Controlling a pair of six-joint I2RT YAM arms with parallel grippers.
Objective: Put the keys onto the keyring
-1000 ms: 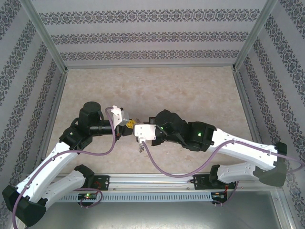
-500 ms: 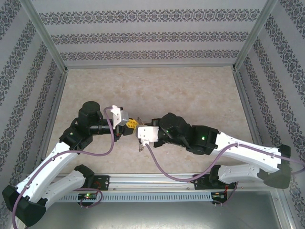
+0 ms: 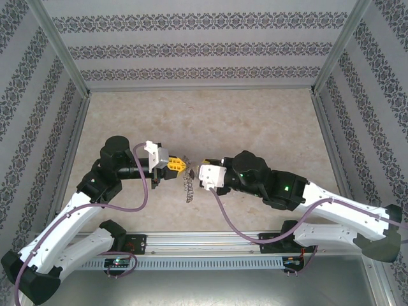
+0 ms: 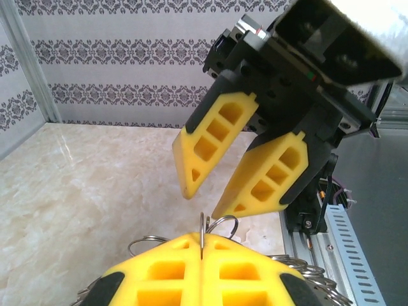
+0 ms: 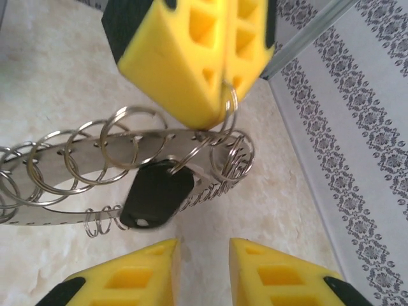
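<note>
At the table [image 3: 255, 121] centre, seen from above, two arms are meeting. The left gripper [image 3: 182, 167] is holding up the keys [image 3: 187, 189], a silver bunch dangling below it.

Left wrist view: its fingers are pressing shut on one thin ring [image 4: 202, 231]. The right gripper [image 4: 204, 201] is facing it, fingers parted, gripping nothing.

Right wrist view: at least six rings [image 5: 83, 153] are hanging along one metal strip [image 5: 38, 210], with one black tag [image 5: 156, 194].
</note>
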